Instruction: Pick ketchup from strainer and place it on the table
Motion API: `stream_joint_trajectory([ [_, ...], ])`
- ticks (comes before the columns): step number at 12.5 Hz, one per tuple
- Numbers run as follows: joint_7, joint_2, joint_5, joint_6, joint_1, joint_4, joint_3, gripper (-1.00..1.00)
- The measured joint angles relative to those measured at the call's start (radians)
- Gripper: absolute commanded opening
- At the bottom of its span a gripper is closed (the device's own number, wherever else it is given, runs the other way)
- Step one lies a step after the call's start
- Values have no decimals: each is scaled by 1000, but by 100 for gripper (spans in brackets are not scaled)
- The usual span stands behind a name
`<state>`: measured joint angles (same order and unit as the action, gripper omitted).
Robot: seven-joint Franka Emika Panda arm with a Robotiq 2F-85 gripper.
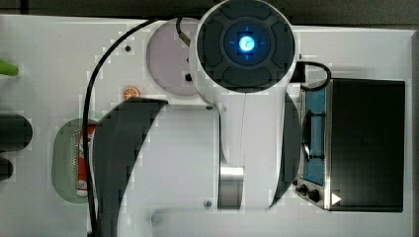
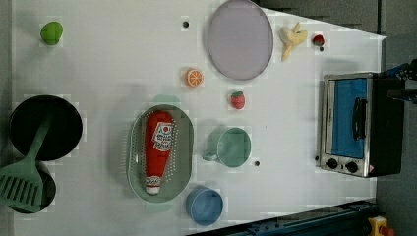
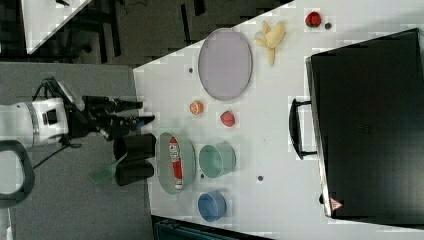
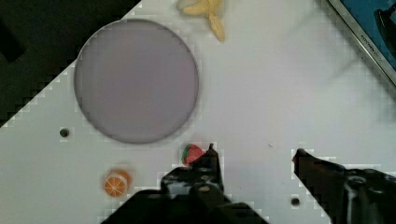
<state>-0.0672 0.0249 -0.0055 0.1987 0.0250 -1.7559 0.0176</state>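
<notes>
**Ketchup still in the strainer as arm waits overhead**

The ketchup (image 2: 158,147) lies flat inside the pale green strainer (image 2: 184,162) — cap end toward the left view's bottom, label facing up — with nothing touching it. Nothing of the task appears done yet: the bottle has not been lifted and the whole pick and place remains.

The gripper (image 4: 254,156) hangs well above the table (image 2: 123,59), its two dark fingers (image 4: 210,163) standing apart with bare tabletop showing between them and nothing held. In the wrist view they frame a strawberry (image 4: 192,154), an orange slice (image 4: 116,183), the grey-lilac plate (image 4: 136,80) and a peeled banana (image 4: 205,9), not the strainer — so, as a judgement, the arm has yet to swing toward its target.

In the right view the gripper (image 3: 137,112) juts out beside the table's edge, near a black pot (image 3: 134,146) and apart from the strainer (image 3: 162,165). A teal cup (image 2: 231,146) and a blue cup (image 2: 204,205) stand just beside the strainer; a toaster oven (image 2: 351,125) sits well apart. What is left: reach the strainer, descend, close on the bottle, lift it out and set it on open tabletop.
</notes>
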Motion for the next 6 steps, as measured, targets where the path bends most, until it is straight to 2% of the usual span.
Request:
stream_joint_trajectory([
  [3,0,205,5,-171,66,-226,52,100],
  [4,0,244,3,-177,77,-239,61,100],
  [6,0,246,7,-119,83,-192,94,100],
])
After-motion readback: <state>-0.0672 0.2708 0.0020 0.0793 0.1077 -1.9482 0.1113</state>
